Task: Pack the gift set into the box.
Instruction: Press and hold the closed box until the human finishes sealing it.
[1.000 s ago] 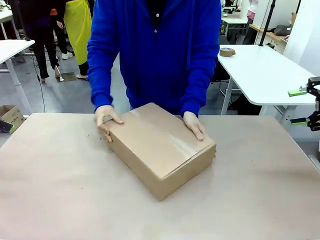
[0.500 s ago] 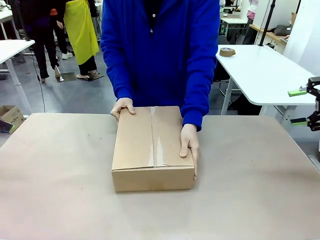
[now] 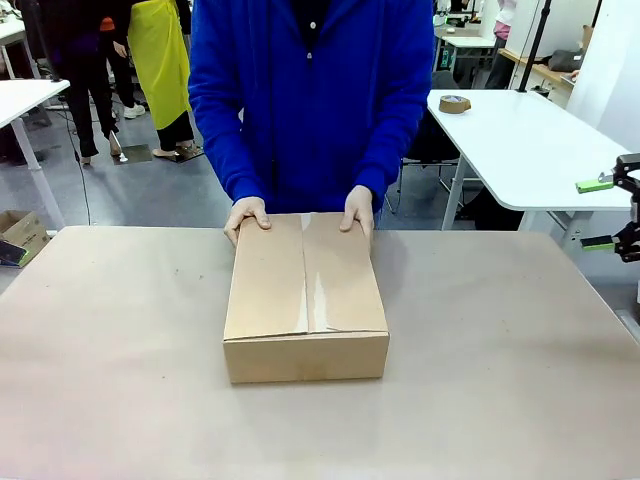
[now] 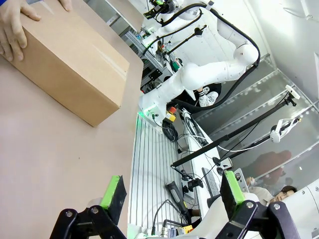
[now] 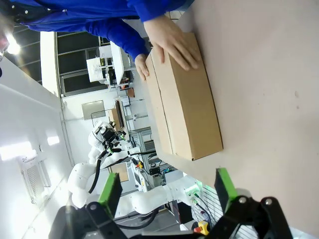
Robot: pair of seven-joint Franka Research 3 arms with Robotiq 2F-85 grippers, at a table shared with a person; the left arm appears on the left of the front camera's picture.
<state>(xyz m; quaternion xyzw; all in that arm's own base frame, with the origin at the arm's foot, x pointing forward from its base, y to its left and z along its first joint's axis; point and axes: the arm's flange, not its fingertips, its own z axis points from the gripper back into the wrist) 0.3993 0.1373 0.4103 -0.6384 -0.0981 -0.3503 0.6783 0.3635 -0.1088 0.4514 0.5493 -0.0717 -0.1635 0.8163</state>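
The box (image 3: 305,300) sits in the middle of the desk (image 3: 110,380), a little toward the far edge, with a short side facing the near edge. Its flaps are shut flat, and a glossy strip that looks like tape runs along the seam (image 3: 305,270). The person at the far edge rests one hand (image 3: 246,212) and the other hand (image 3: 358,208) on the two far corners of the lid.

The left fingers (image 4: 172,191) are spread wide and hold nothing, hanging off the desk's side with the box well away from them. The right fingers (image 5: 167,191) are likewise spread wide and empty, out past the desk's right edge, where the front view also catches them.

No gift set is to be seen, so I cannot tell whether it is already inside. The step in hand looks like the person squaring and steadying the box. Both arms should stay clear while hands are on the lid. If the box must be opened, the seam is the place to start, from the near end away from the person's hands. The box is far wider than either pair of fingers, so pushing a side or lifting a flap edge suits it better than pinching the body.
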